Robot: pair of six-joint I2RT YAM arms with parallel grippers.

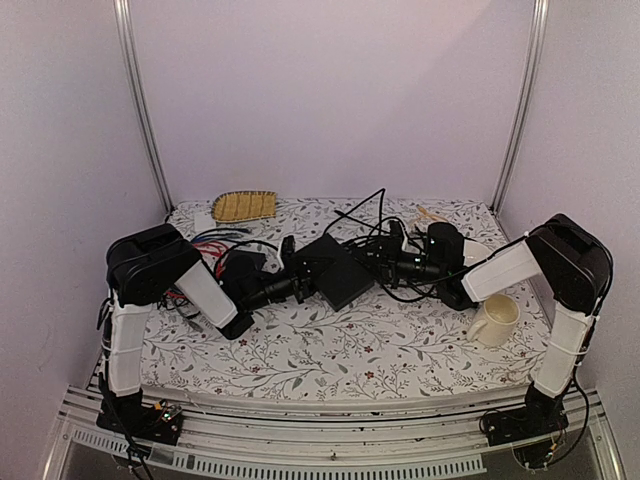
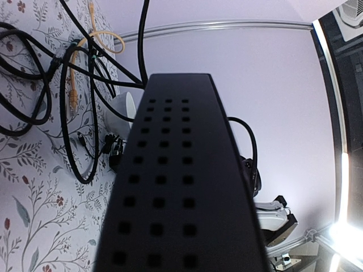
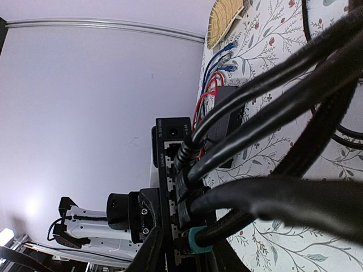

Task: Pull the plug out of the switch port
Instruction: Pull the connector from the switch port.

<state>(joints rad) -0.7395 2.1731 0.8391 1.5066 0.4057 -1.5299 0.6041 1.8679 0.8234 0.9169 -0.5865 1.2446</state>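
From above, the switch [image 1: 335,270] lies mid-table between my arms. My left gripper [image 1: 298,284] is clamped on its left end, and my right gripper [image 1: 388,262] is buried in the black cables [image 1: 372,218] at its right side, where I cannot tell whether those jaws hold anything. The danger I judge here is tugging a cable rather than a plug body, which would drag the box or strain the lead. The mug [image 1: 495,320] also stands near my right forearm. In the left wrist view the switch [image 2: 170,187] fills the frame, matte black with rows of small vent holes, and my fingers are hidden from sight. If that hold is shallow, the box may twist out when the pull comes. In the right wrist view the port edge faces me with several plugs [image 3: 182,190] seated in a row, the teal-collared plug [image 3: 195,239] at the frame's bottom. Thick leads cross close to the lens, so I could easily take the wrong one or snag a neighbour.
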